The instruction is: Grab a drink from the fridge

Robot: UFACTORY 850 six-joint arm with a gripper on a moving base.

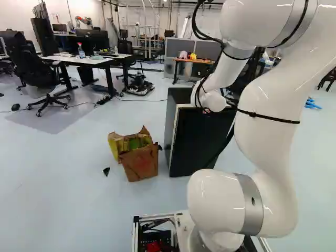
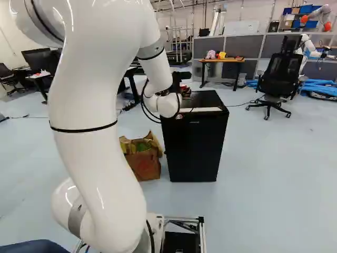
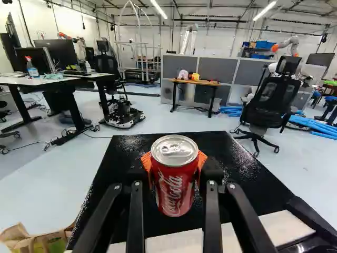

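Note:
In the right base view my gripper (image 2: 181,78) is partly hidden behind the arm's wrist, over the top of the black mini fridge (image 2: 194,145). The wrist view shows the gripper (image 3: 175,167) shut on a red drink can (image 3: 175,182), with an orange pad pressed to each side of it. The can is upright, its silver lid and pull tab facing up and unopened. Under it lies the fridge's black top (image 3: 126,166); whether the can's bottom touches it I cannot tell. The fridge door appears closed in the base views.
A brown paper bag (image 1: 140,163) with yellow-green contents stands on the floor beside the fridge. Beyond are a small wooden-topped table (image 3: 196,82), a black office chair (image 3: 273,100), a white desk (image 3: 47,80) and grey partitions. Another robot (image 3: 287,45) stands far back.

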